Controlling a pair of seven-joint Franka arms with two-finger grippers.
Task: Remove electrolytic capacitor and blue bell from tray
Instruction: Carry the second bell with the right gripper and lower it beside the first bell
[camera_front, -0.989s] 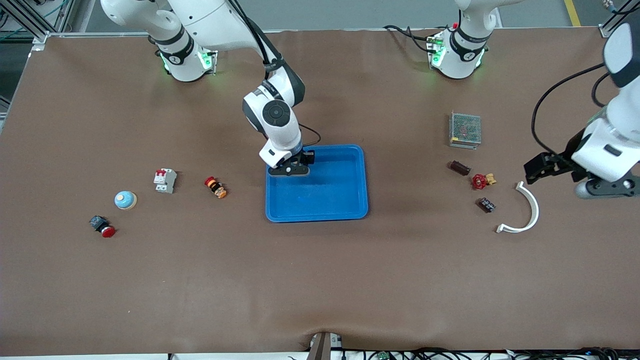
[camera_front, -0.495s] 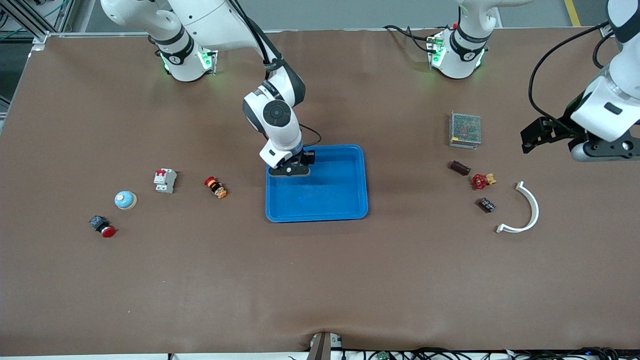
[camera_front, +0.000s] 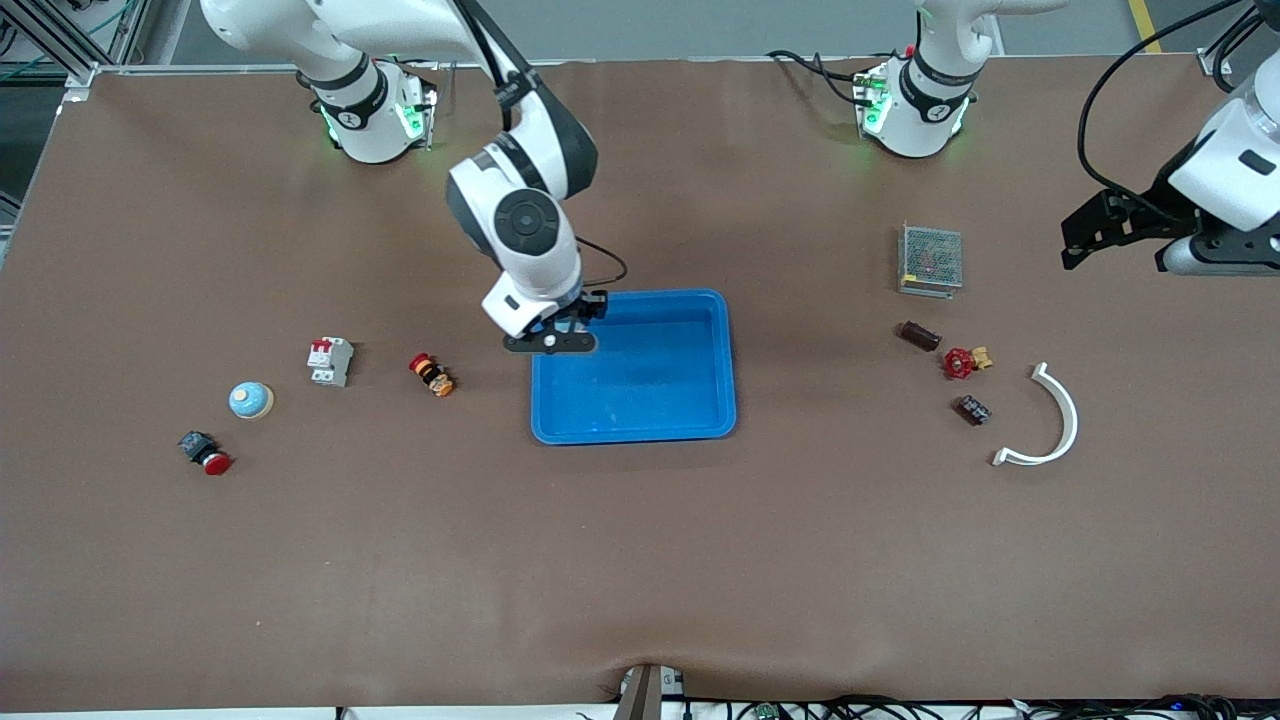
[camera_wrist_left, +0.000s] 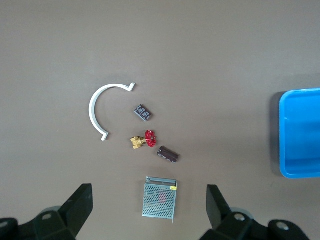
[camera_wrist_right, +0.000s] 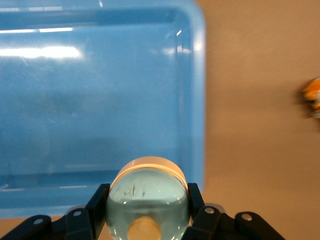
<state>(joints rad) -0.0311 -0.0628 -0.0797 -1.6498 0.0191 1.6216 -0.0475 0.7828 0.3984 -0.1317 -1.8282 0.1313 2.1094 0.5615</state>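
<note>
Two fingers (camera_wrist_right: 98, 201) of the right gripper (camera_front: 550, 342) are clamping the blue bell (camera_wrist_right: 147, 192) over the tray (camera_front: 727, 360) rim at mid-frame, so it should be travelling level and clearing that rim before lowering, while the left gripper (camera_front: 1080, 240) is waiting wide open and empty above the table (camera_front: 640, 560) near the frame's right edge.

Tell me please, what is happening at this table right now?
The right arm's tool is shut on a small round pale blue bell with a tan rim, held over the edge of the shallow bright blue plastic tray at the right arm's end. The tray looks empty. The left arm's tool is open, up over the table near the small grey metal mesh box, holding nothing.
</note>
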